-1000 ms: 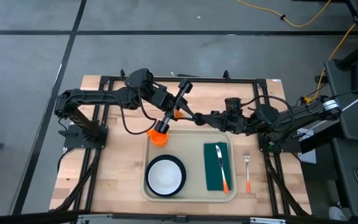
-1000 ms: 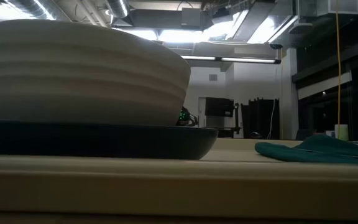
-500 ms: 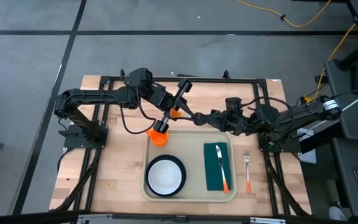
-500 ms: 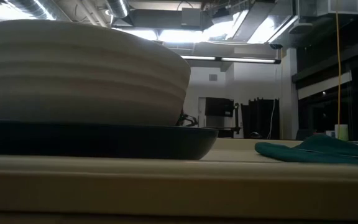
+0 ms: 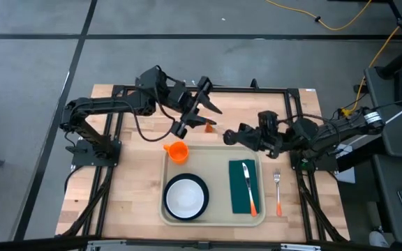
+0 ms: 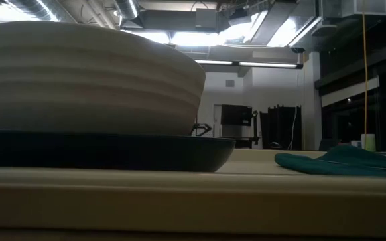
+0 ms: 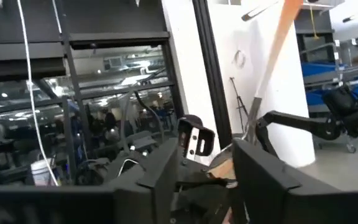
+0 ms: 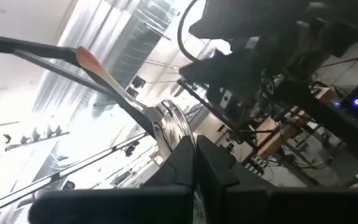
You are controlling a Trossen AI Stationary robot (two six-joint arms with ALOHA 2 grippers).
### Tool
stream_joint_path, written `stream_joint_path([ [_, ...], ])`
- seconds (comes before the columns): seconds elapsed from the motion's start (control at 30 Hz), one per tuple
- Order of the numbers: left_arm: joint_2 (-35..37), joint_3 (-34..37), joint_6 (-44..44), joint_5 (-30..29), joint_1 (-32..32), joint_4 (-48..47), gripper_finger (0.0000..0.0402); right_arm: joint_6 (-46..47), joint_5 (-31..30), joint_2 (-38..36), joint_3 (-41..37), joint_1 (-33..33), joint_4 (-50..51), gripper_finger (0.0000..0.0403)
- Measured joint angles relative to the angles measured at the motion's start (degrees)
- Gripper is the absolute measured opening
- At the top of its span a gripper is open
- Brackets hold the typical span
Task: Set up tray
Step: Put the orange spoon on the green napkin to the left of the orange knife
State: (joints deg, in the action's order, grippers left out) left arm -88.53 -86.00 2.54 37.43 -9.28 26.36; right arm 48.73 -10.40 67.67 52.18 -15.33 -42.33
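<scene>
A beige tray lies at the table's middle. It carries a dark plate with a white bowl, a teal napkin with a knife on it, and an orange cup at its far left corner. A fork lies on the table right of the tray. An orange-handled spoon hangs above the table beyond the tray, with my right gripper shut on it. My left gripper stands open, higher and farther back, clear of the spoon. My right gripper pinches the spoon at its bowl end between its two shut fingers. It comes level from the table's right side, along the spoon. The spoon is lifted clear, and its orange handle sticks out past the fingertips toward my left gripper.
Black frame rails run along the table's far edge and sides. Bare wood lies left of the tray. In the low view the bowl and plate fill the left, and the napkin shows on the right.
My left gripper has opened, let go of the spoon, and drawn back up toward the table's far edge, uncovering the cup. My right gripper has barely moved, still holding the spoon.
</scene>
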Motion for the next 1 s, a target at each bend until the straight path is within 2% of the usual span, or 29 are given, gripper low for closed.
stream_joint_path([
  [0.13, 0.46, -1.89, 1.36, 0.38, 0.38, 1.18, 0.0191, 0.0, -1.33, -0.67, 0.0, 0.23, 1.52, 0.0006],
  [0.23, 2.05, -3.44, 1.38, 0.72, 0.32, 0.51, 0.0214, 0.42, -1.46, -1.32, 0.0, 0.15, 5.39, 0.0006],
  [0.37, 6.51, -3.97, 1.76, 0.84, -1.47, -6.14, 0.0225, 4.52, -1.11, -3.63, 0.0, 0.16, 20.13, 0.0006],
  [0.5, 12.42, -4.13, 1.37, 0.63, -3.67, -19.2, 0.0224, 9.78, 0.89, -6.23, 0.0, 0.21, 35.53, 0.0006],
  [0.7, 18.51, -4.1, -1.51, -3.96, -4.87, -38.62, 0.0218, 12.92, 9.51, -10.78, 0.0, 2.79, 55.39, 0.0006],
  [0.8, 19.72, -4.1, -4.02, -7.04, -4.58, -45.2, 0.0217, 12.26, 16.93, -11.97, 0.04, 5.71, 64.13, 0.0006],
  [1.0, 19.51, -4.06, -3.89, -9.25, -4.28, -49.33, 0.0216, 3.93, 30.04, -10.54, 0.02, 10.53, 80.07, 0.0006],
])
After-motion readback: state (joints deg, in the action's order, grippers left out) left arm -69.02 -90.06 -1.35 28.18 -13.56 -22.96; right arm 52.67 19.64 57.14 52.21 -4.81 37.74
